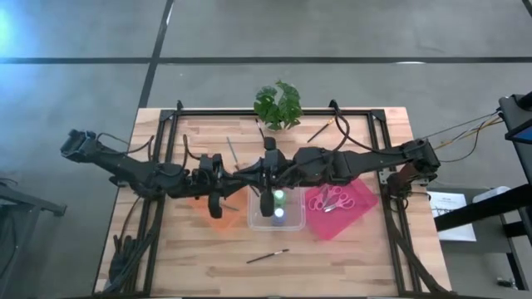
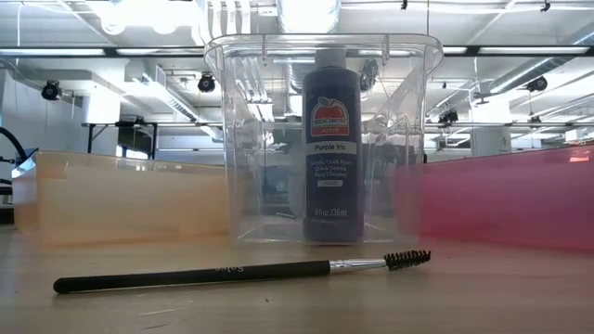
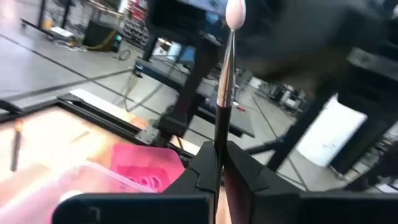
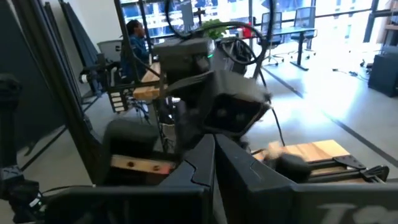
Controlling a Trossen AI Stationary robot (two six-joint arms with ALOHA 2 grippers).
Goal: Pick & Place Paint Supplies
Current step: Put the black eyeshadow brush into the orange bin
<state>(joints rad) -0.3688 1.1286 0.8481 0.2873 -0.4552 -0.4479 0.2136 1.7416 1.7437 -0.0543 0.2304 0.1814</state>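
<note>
My left gripper [image 3: 219, 163] is shut on a thin paintbrush [image 3: 224, 87] with a dark handle, a copper ferrule and a pale pink tip; in the high view it hovers over the orange mat [image 1: 223, 223]. My right gripper [image 4: 214, 155] is shut on nothing and hangs above the clear bin [image 1: 277, 218]. The bin holds a green and a purple paint bottle; the low view shows the purple bottle [image 2: 331, 148] standing upright in it. Pink-handled scissors [image 1: 331, 199] lie on the pink mat [image 1: 349, 212]. My left gripper pinches the paintbrush by its dark handle [image 3: 218, 134] between the two fingers. The brush stands across the fingers and sticks up to one side of them, bristle tip [image 3: 235, 12] farthest out. It is lifted clear of the table.
A dark brush [image 1: 268, 256] lies loose on the table near the near edge, seen close up in the low view [image 2: 241, 272]. Two more brushes [image 1: 233, 154] [image 1: 320, 131] lie toward the far edge beside the leafy plant [image 1: 278, 104]. A black frame borders the table.
</note>
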